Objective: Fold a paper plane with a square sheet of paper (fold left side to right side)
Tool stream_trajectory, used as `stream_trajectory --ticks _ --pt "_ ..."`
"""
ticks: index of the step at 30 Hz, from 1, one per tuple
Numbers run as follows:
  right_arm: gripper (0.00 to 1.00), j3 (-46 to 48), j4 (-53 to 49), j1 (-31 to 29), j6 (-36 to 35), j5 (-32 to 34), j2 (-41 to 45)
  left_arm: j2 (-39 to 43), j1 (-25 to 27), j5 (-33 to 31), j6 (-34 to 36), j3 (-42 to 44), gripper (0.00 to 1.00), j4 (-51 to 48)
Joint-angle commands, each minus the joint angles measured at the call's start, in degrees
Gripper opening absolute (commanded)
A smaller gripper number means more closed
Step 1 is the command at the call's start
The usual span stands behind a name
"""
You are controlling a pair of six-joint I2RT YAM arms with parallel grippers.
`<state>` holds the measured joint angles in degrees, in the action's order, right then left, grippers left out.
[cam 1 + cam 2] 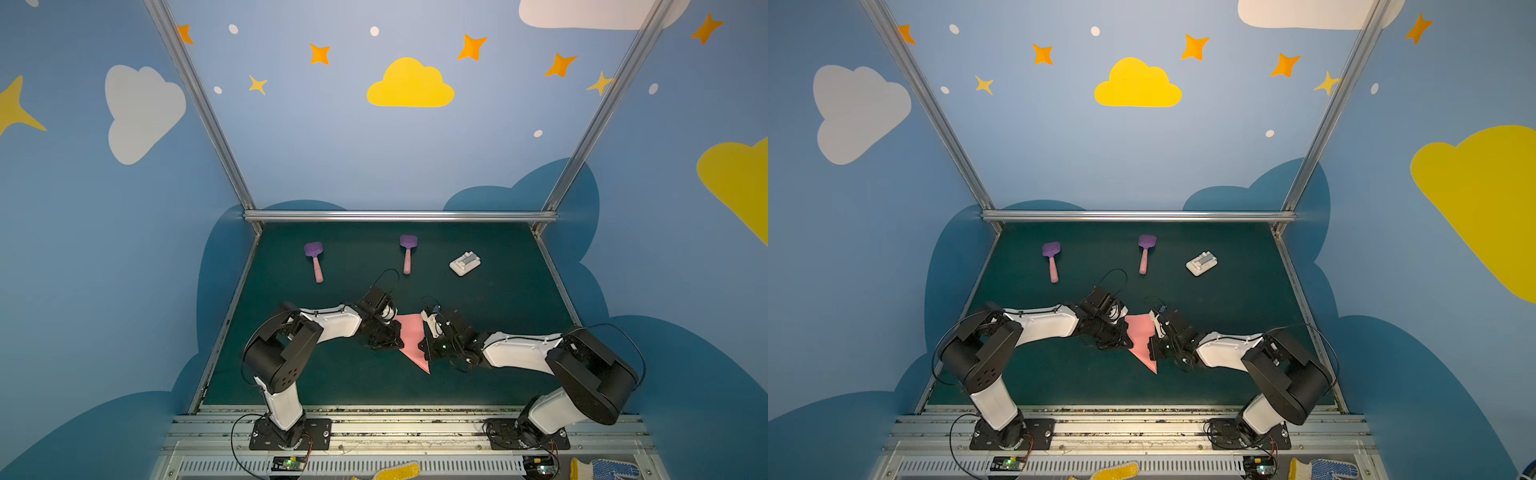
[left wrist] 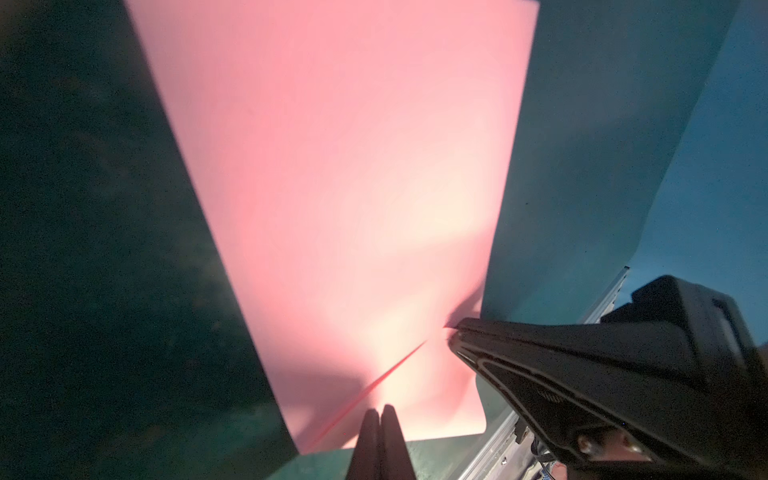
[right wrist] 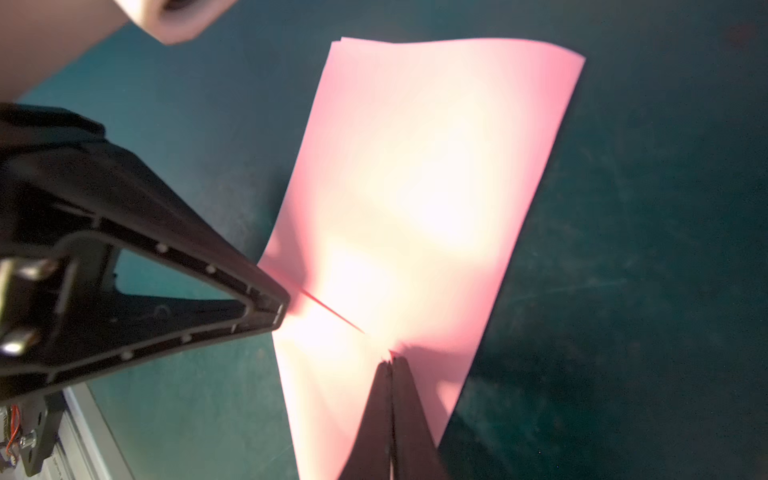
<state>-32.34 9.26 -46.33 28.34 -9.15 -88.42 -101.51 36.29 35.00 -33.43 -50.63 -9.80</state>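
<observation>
The square sheet of paper (image 1: 409, 336) (image 1: 1140, 336) is salmon pink and folded into a narrower shape, one corner pointing toward the front. It lies between both grippers on the dark green mat (image 1: 478, 374). My left gripper (image 1: 398, 340) (image 2: 380, 409) is shut on one edge of the sheet (image 2: 353, 187). My right gripper (image 1: 424, 347) (image 3: 390, 359) is shut on the opposite edge (image 3: 436, 166), a pink sliver at its tips. A thin taut crease runs between the two grips. The paper bows and one corner curls. A paper plane is not in view.
Two purple spatulas with pink handles (image 1: 314, 262) (image 1: 407, 253) and a small white plastic block (image 1: 464, 263) lie toward the back of the mat. An aluminium rail (image 1: 399, 216) closes the back edge. Gloves (image 1: 395, 471) lie on the front frame.
</observation>
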Motion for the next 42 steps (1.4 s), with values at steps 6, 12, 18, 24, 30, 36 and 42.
stream_trajectory --ticks 6,12,18,24,30,36,42 --pt "0.0 1.81 -7.82 0.2 0.66 0.76 -2.4 -4.1 0.09 -1.55 1.9 -0.92 0.04 -0.96" --pt "0.1 -2.04 -13.18 0.36 0.73 -0.08 2.3 -4.84 0.33 -2.28 1.26 0.26 0.04 -1.07" --pt "0.37 -5.26 -19.32 0.32 1.94 -0.93 10.22 -5.43 0.69 -2.69 0.52 0.58 0.04 -0.83" --pt "0.23 -5.54 -19.33 -1.05 4.84 -3.5 12.31 -5.59 0.95 -2.83 0.52 0.05 0.04 -1.1" --pt "0.0 -5.85 -15.7 -3.74 7.25 -3.63 7.47 -5.72 0.97 -2.76 0.56 0.07 0.04 -1.36" --pt "0.0 -8.58 -13.56 -6.38 8.03 -3.29 2.78 -5.72 0.97 -2.92 0.74 0.01 0.04 -1.44" --pt "0.0 -10.78 -12.64 -7.22 8.14 -3.2 -0.79 -5.81 0.91 -2.75 0.66 0.05 0.04 -1.24"
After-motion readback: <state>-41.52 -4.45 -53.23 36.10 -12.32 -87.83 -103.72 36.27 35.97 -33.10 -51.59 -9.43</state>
